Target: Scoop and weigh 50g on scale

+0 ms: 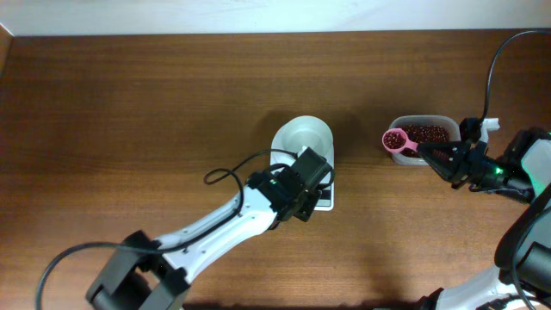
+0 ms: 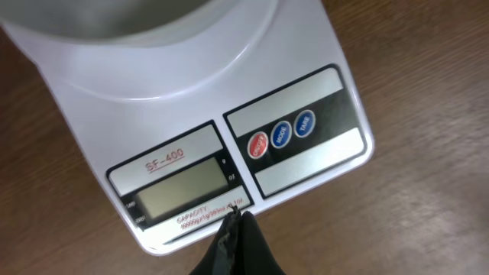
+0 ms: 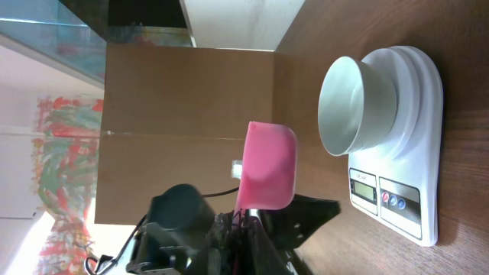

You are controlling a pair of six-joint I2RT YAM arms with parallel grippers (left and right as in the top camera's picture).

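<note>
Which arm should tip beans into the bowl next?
Right: the right gripper holds the scoop of beans; the left gripper is shut, empty, over the scale.

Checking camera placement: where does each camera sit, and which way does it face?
Overhead: above the brown wooden table, looking straight down; left arm and right arm show, the right gripper holding a pink plastic scoop of red-brown beans.
Left wrist: on the left arm, looking down at the display of the small white digital scale; the shut left gripper shows at bottom.
Right wrist: on the right arm, looking past the scoop's underside toward the scale; its fingers show below.
Both wrist views show the scale's display.
</note>
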